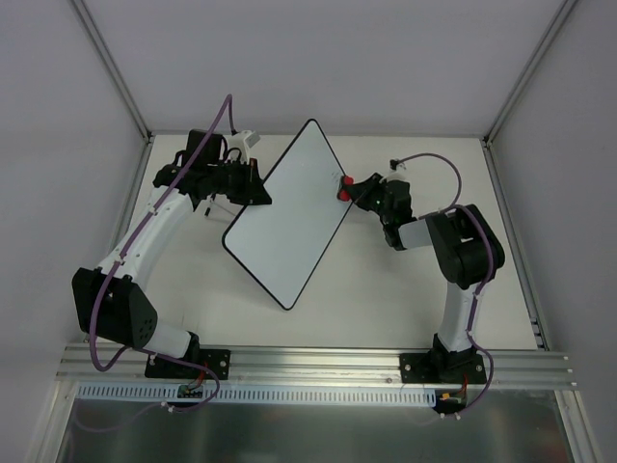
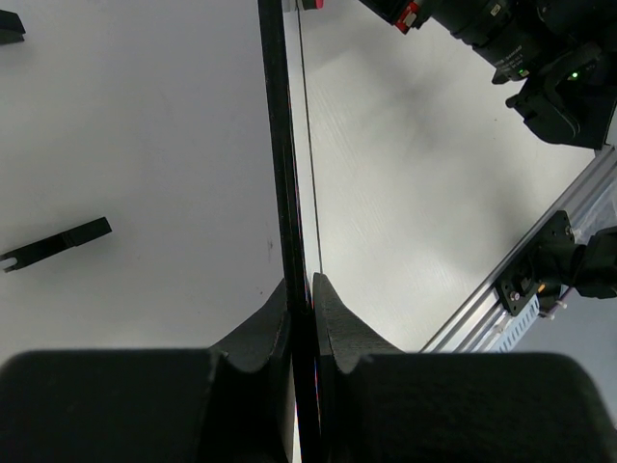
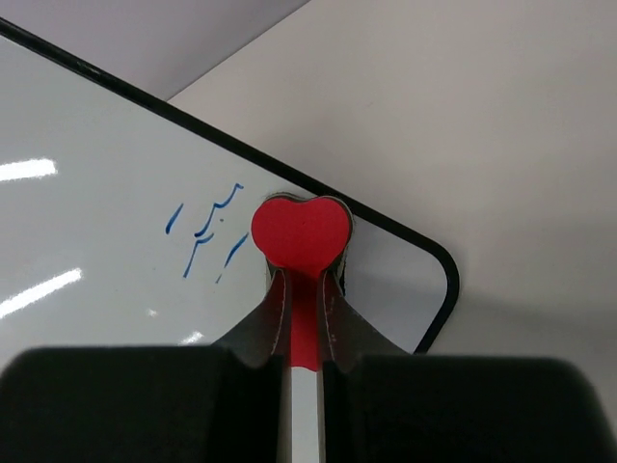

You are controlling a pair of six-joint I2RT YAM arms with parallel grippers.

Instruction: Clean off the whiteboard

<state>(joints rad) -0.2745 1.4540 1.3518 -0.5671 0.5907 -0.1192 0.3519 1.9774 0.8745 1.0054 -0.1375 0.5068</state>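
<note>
The whiteboard [image 1: 284,217] lies diagonally in the middle of the table. My left gripper [image 1: 255,183] is shut on its left edge; in the left wrist view the board's black rim [image 2: 280,145] runs edge-on between the closed jaws of the left gripper [image 2: 301,289]. My right gripper [image 1: 353,190] is shut on the red eraser [image 1: 343,186] at the board's right corner. In the right wrist view the eraser [image 3: 300,230] rests on the board [image 3: 87,222] beside blue handwriting [image 3: 205,231], near the rounded corner; the right gripper [image 3: 303,289] grips its narrow part.
An aluminium rail [image 1: 308,365] runs along the table's near edge. Grey walls enclose the back and sides. In the left wrist view two black pieces [image 2: 60,241] show to the left of the board's rim, and the right arm [image 2: 521,48] sits at the upper right.
</note>
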